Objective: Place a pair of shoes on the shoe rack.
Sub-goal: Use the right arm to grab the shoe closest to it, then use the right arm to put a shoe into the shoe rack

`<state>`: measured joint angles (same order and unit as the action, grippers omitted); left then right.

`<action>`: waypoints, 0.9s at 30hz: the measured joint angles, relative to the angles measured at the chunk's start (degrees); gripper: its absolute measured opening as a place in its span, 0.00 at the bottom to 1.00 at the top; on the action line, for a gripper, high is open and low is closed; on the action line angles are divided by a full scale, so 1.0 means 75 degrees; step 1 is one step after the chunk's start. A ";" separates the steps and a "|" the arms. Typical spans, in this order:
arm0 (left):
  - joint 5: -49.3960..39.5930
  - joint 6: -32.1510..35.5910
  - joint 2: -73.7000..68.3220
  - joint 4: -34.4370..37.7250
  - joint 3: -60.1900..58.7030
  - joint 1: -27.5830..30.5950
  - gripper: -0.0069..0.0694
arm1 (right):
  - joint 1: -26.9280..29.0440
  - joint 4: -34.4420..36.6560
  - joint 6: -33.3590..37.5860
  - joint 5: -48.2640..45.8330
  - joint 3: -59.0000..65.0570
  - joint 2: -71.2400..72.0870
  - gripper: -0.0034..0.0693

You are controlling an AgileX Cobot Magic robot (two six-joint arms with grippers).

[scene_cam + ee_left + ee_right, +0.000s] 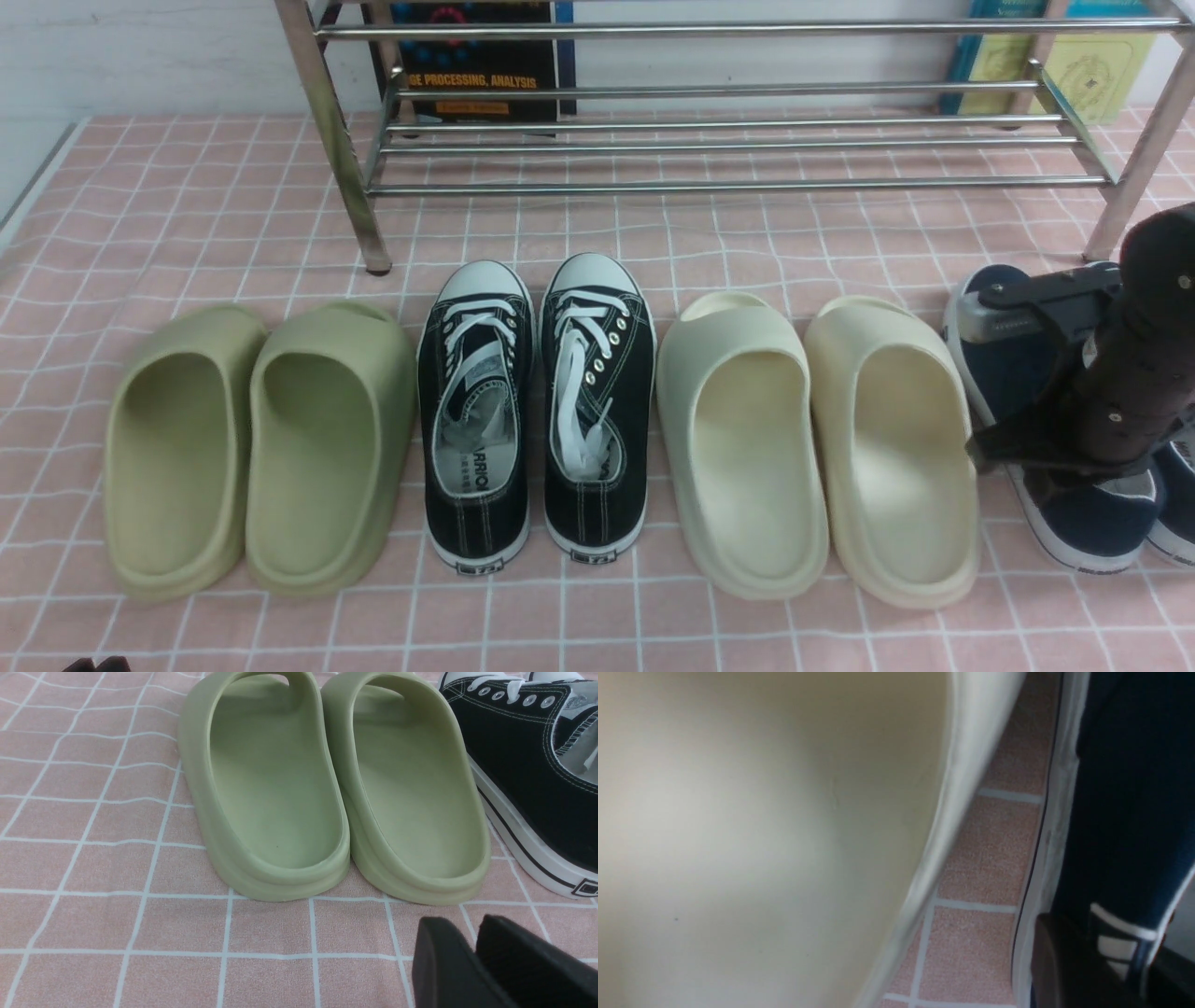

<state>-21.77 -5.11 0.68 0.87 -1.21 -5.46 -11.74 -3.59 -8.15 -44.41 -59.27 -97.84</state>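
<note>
1. Right claw [1111,956] — its fingers stand either side of one navy side wall; whether they pinch it cannot be told.
2. The pair of shoes [1088,527] sits at the counter's [187,205] far right, before the shoe rack's [709,187] right leg and just beside the cream slippers [822,439].
3. Left claw [474,956] — fingers together and empty, near the green slippers' [336,788] heels.

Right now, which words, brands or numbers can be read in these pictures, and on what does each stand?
"GE PROCESSING, ANALYSIS": dark book cover behind the chrome tube rack.
"ARRIOR": grey insole of the left black lace-up sneaker.
Sneaker heel tags, orange book label, teal-and-yellow books: too blurred.
</note>
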 joint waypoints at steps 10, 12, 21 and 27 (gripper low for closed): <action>0.0000 0.0000 0.0000 0.0000 0.0000 0.0000 0.28 | 0.0000 0.0056 0.0050 -0.0281 -0.0031 0.0668 0.08; 0.0000 0.0000 0.0000 0.0000 0.0000 0.0000 0.28 | -0.0006 0.0064 0.0222 -0.0356 -0.0031 0.1027 0.08; 0.0000 0.0000 0.0000 0.0000 0.0000 0.0000 0.29 | -0.0006 0.0115 0.0971 -0.0568 -0.0652 0.1283 0.08; 0.0000 0.0000 0.0000 0.0000 0.0000 0.0000 0.30 | -0.0006 0.0618 0.1489 -0.0397 -0.2095 0.0642 0.08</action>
<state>-21.77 -5.11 0.68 0.87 -1.21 -5.46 -11.79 1.05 3.01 -47.38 -74.99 -93.02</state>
